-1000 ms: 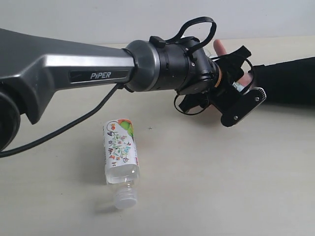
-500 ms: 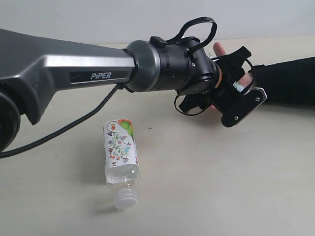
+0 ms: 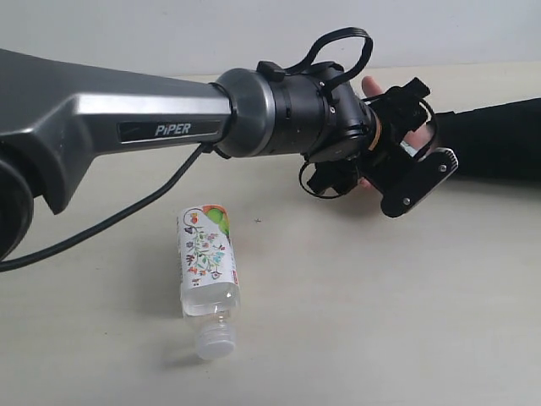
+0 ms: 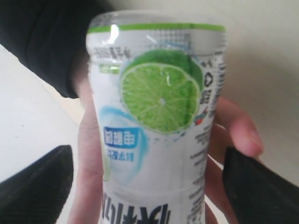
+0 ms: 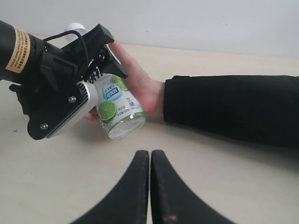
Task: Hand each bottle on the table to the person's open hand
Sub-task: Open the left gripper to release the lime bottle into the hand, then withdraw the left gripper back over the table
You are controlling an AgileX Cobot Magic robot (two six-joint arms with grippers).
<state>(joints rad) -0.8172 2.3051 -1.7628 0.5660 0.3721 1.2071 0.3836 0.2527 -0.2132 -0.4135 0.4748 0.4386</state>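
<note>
The lime bottle [image 4: 159,121] is cradled in the person's open hand [image 5: 145,88], between the released jaws of the left pincer [image 3: 414,139]. Should it be snagged by a jaw on withdrawal, it could be dragged off onto the desk [image 3: 380,321] beneath the pincer.

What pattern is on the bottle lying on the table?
The bottle wears a white label printed with small multicoloured flowers. It shows best in the exterior view.

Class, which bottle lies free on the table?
The floral-label bottle, on its side; the lime-label bottle is inside the left gripper, against the person's hand.
</note>
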